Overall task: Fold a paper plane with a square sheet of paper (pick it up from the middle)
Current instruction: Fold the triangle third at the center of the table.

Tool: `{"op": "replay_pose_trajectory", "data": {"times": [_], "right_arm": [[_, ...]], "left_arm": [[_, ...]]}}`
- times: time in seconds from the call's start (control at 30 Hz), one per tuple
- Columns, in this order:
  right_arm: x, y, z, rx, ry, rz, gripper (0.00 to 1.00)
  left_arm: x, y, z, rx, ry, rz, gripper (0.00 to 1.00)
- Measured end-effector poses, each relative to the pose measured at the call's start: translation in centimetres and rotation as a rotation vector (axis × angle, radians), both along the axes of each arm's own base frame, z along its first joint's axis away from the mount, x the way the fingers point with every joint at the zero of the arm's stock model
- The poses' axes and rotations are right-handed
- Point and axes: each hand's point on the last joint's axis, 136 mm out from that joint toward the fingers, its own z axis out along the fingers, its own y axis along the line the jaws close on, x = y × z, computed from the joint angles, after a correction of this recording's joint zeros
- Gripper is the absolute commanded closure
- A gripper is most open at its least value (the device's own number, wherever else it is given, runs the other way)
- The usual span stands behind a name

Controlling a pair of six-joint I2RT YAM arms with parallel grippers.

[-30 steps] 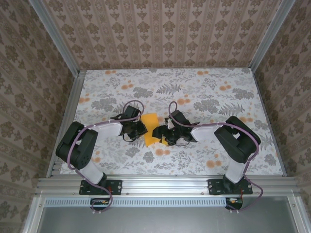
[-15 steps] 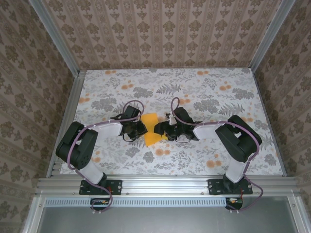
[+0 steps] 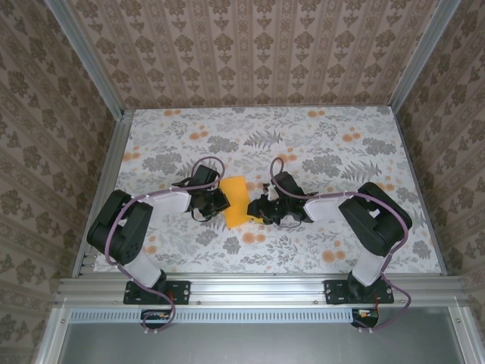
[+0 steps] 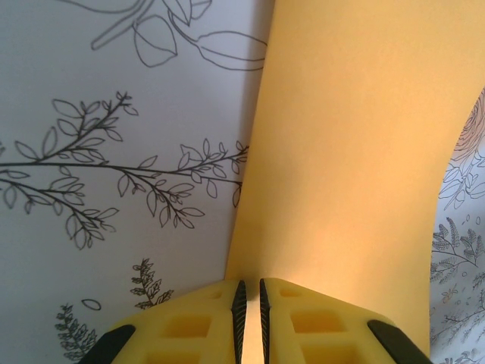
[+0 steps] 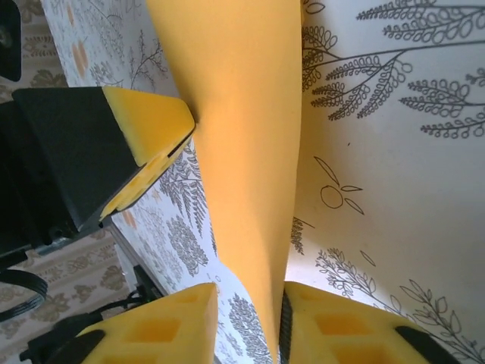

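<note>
At mid-table (image 3: 318, 136), the square sheet of paper (image 3: 236, 201) stood arched up between both grippers, its long axis running near to far. Left gripper (image 4: 249, 292) was slightly open at the sheet's left edge. Right gripper (image 5: 250, 299) straddled the right edge with a narrow gap: 1 finger (image 5: 341, 330) touched the paper, the other stood just clear. By my read, a small squeeze from the right was needed, since the sheet lay straight between those 2 fingers.

Top cam: high, near side, looks down on table (image 3: 326, 136); wrist cams v. close, share sheet (image 4: 348, 152).
</note>
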Motion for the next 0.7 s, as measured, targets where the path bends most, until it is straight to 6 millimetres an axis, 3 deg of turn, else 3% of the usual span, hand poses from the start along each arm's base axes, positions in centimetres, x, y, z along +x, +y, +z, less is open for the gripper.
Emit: {"op": "replay_pose_trajectory", "data": {"times": [0.13,0.33,0.43,0.53,0.7], "right_arm": [[0.1,-0.3,-0.3,-0.016,0.008,-0.017,1.00],[-0.5,-1.7,-1.3,-0.098,0.041,-0.003,1.00],[-1.0,-2.4,-1.1,-0.145,0.039,0.041,1.00],[-1.6,-2.8,-0.7,-0.175,0.034,0.081,1.00],[-3.0,-3.7,-1.3,-0.222,0.066,0.120,1.00]], "left_arm": [[0.0,0.0,0.0,0.000,0.000,-0.001,0.82],[-0.1,-0.4,0.8,-0.033,-0.030,-0.029,0.76],[0.3,-1.0,2.2,-0.068,-0.081,-0.055,0.74],[0.9,-1.6,3.7,-0.101,-0.140,-0.081,0.74],[1.8,-2.4,4.6,-0.123,-0.174,-0.109,0.78]]}}
